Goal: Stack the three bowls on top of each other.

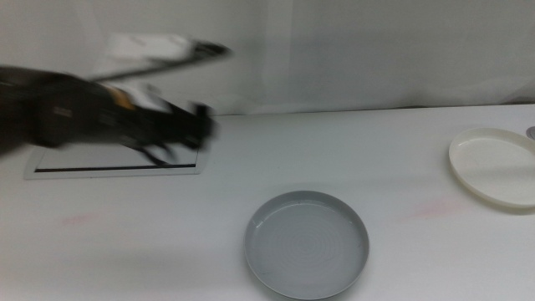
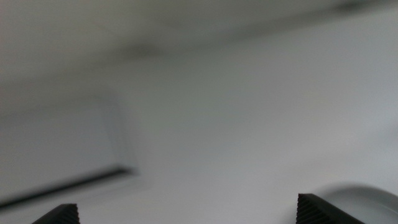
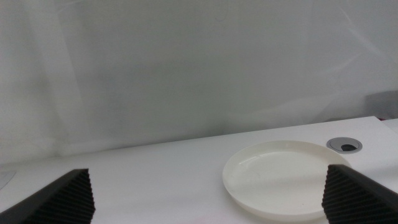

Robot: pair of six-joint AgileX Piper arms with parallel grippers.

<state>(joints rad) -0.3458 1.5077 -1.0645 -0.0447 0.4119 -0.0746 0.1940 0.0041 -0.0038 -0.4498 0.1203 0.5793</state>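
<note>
A grey bowl (image 1: pixel 307 244) sits at the front middle of the table. A cream-white bowl (image 1: pixel 493 165) sits at the right edge. The mint green bowl is not in view. My left gripper (image 1: pixel 199 127) comes in from the left, motion-blurred, above the white panel and well apart from the grey bowl. In the left wrist view its jaws (image 2: pixel 186 211) stand wide apart and empty, with the rim of the grey bowl (image 2: pixel 364 194) showing. My right gripper (image 3: pixel 205 186) is open and empty, facing the cream-white bowl (image 3: pixel 280 177); it is out of the middle view.
A flat white panel with a dark slot (image 1: pixel 117 163) lies at the back left, also in the left wrist view (image 2: pixel 56 155). A round grey grommet (image 3: pixel 345 146) sits behind the cream-white bowl. A pale curtain backs the table.
</note>
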